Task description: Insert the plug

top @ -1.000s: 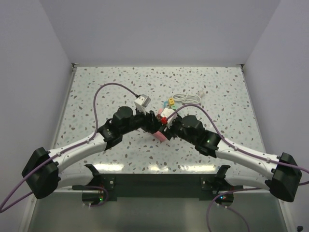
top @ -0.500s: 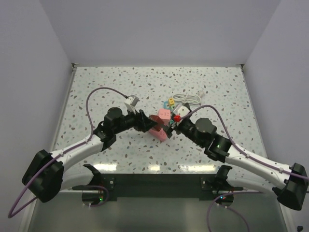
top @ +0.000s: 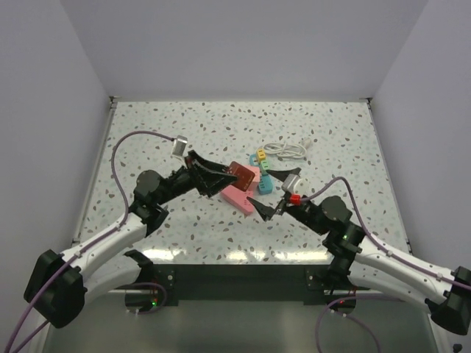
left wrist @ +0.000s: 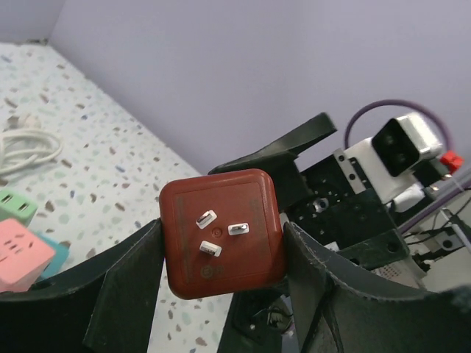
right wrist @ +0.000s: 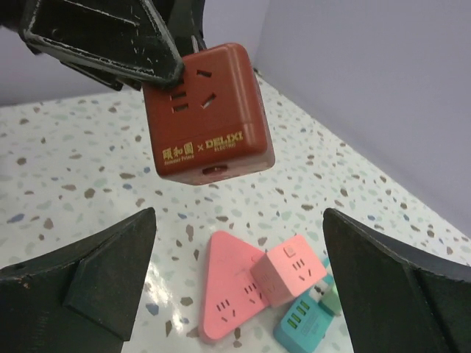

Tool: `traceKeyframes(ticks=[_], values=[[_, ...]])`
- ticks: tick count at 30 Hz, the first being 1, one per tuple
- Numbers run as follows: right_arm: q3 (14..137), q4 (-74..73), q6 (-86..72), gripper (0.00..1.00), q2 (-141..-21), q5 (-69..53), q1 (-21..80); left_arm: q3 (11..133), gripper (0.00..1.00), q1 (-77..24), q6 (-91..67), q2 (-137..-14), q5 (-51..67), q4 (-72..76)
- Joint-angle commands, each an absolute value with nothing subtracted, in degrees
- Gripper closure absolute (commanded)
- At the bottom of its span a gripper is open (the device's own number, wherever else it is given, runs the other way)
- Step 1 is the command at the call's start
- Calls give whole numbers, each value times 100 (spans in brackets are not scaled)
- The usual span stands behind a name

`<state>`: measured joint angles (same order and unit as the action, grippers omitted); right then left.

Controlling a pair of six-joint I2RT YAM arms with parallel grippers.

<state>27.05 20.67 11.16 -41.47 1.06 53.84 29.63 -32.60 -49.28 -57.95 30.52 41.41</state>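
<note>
Holding the red cube plug adapter (left wrist: 221, 233) aloft in our left hand (top: 221, 176) — prongs out, sockets facing the wide-open, empty right hand (top: 266, 204) — we keep it above the pink triangular power strip (right wrist: 232, 292) on the desk (top: 162, 125), presumably its target.

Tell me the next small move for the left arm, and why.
Probably lower the red cube plug toward the pink triangular socket. The left gripper holds the cube above the table, prongs exposed; the right gripper is open and holds nothing.
</note>
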Motion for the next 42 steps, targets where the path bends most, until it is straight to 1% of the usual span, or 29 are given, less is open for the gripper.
traceKeyframes(ticks=[1, 7, 9, 16, 33, 35, 37, 38, 41, 42], values=[[2523, 2890, 984, 2, -3762, -474, 5379, 2918, 100, -3199, -5834, -5599, 3287, 5456], [2487, 3374, 993, 5, -3876, -790, 5370, 2690, 100, -3208, -6845, -5765, 3507, 6659], [2496, 3541, 984, 5, -3972, -843, 5388, 2637, 100, -3217, -6969, -5739, 3489, 6820], [2680, 3779, 1107, 6, -4262, -1002, 5431, 2593, 100, -3313, -7075, -5546, 3314, 6776], [3208, 3797, 1600, 7, -4597, -993, 5721, 2619, 100, -3709, -7286, -5801, 2962, 6952], [3199, 3832, 1608, 9, -4605, -976, 5748, 2619, 100, -3718, -7286, -5827, 2962, 6952], [3217, 3823, 1626, 14, -4605, -967, 5757, 2584, 100, -3753, -7321, -5888, 2971, 7031], [3217, 3823, 1635, 24, -4605, -967, 5774, 2575, 100, -3762, -7330, -5906, 2979, 7066], [3164, 3911, 1635, 40, -4544, -923, 5783, 2549, 100, -3823, -7356, -6003, 2988, 7128], [3121, 3963, 1617, 51, -4509, -905, 5775, 2523, 100, -3832, -7391, -6020, 2988, 7145]])
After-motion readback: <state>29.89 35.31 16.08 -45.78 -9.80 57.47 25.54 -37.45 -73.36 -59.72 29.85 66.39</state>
